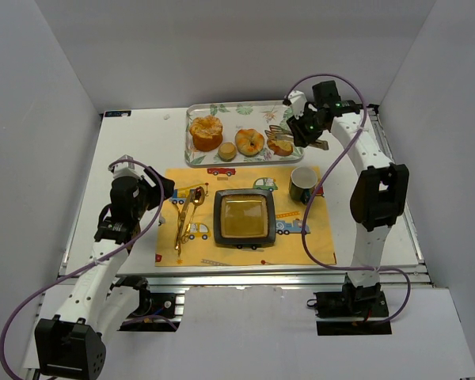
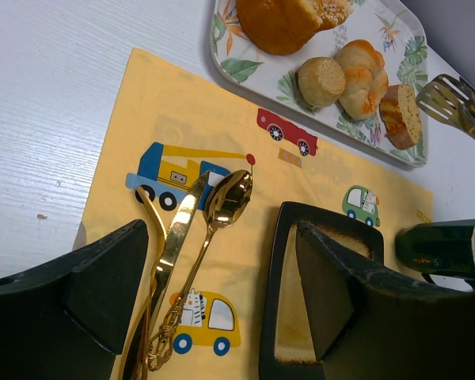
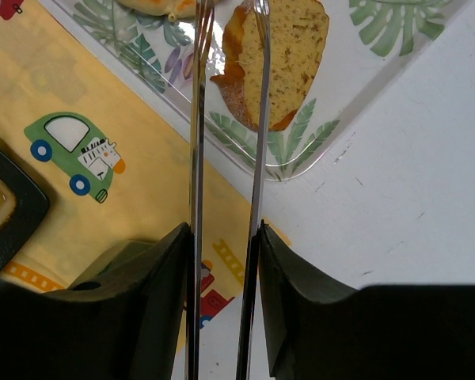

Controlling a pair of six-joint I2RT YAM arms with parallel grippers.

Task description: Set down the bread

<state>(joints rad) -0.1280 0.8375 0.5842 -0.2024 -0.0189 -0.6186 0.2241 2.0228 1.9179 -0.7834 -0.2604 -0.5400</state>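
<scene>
In the top view, the right pincer (image 1: 305,127) hangs over the far right end of the leaf-printed white rectangular tray (image 1: 237,115). It is clamped on thin silver metal tongs (image 1: 279,134) whose tips reach the golden-brown bread slice (image 1: 282,147) lying there. The left pincer (image 1: 165,188) hovers at the left edge of the yellow vehicle-printed placemat (image 1: 317,237) on the white table (image 1: 134,142). The left wrist view shows its jaws spread wide with nothing between them, above a gold spoon (image 2: 226,202). In the right wrist view, black fingers (image 3: 162,293) squeeze the tongs' arms nearly parallel (a narrow gap remains), and they straddle the bread slice's crust edge near the tray's corner; contact cannot be told.
</scene>
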